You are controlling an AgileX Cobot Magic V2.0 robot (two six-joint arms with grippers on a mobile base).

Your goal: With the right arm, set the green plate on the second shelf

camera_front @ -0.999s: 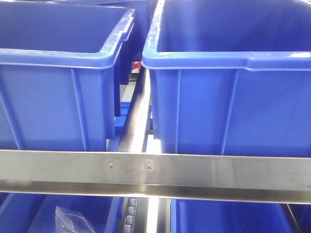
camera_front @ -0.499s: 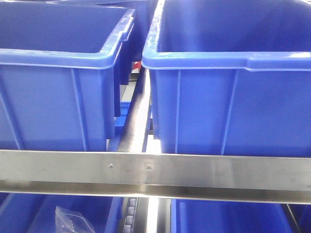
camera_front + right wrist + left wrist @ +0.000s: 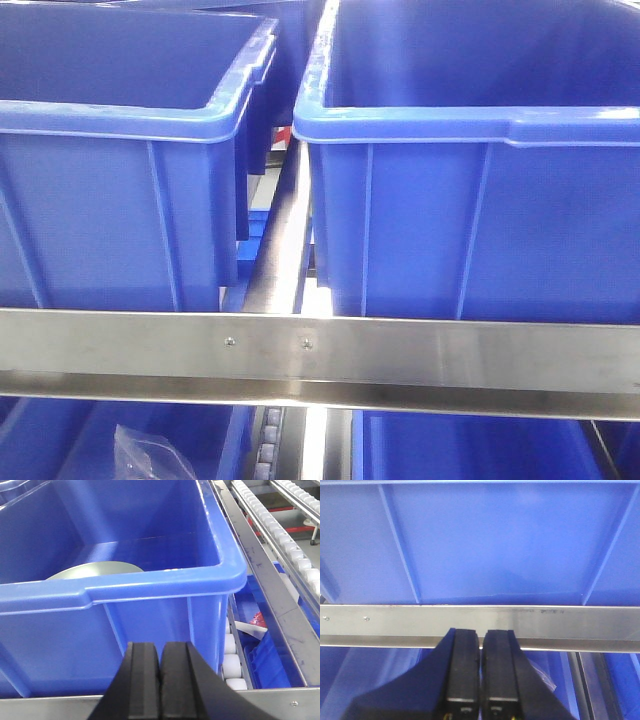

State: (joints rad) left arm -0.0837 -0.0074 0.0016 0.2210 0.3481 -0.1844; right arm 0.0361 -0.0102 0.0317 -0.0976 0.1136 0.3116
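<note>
In the right wrist view the pale green plate lies on the floor of a big blue bin; only its far arc shows above the bin's near rim. My right gripper hangs shut and empty just outside that bin's near wall, below the rim. The left wrist view shows my left gripper shut with nothing in it, its tips level with a steel shelf rail under another blue bin. The plate is hidden in the front view.
Two blue bins stand side by side on a shelf behind a steel rail. White conveyor rollers run right of the bin. Lower bins hold a plastic bag and a red item.
</note>
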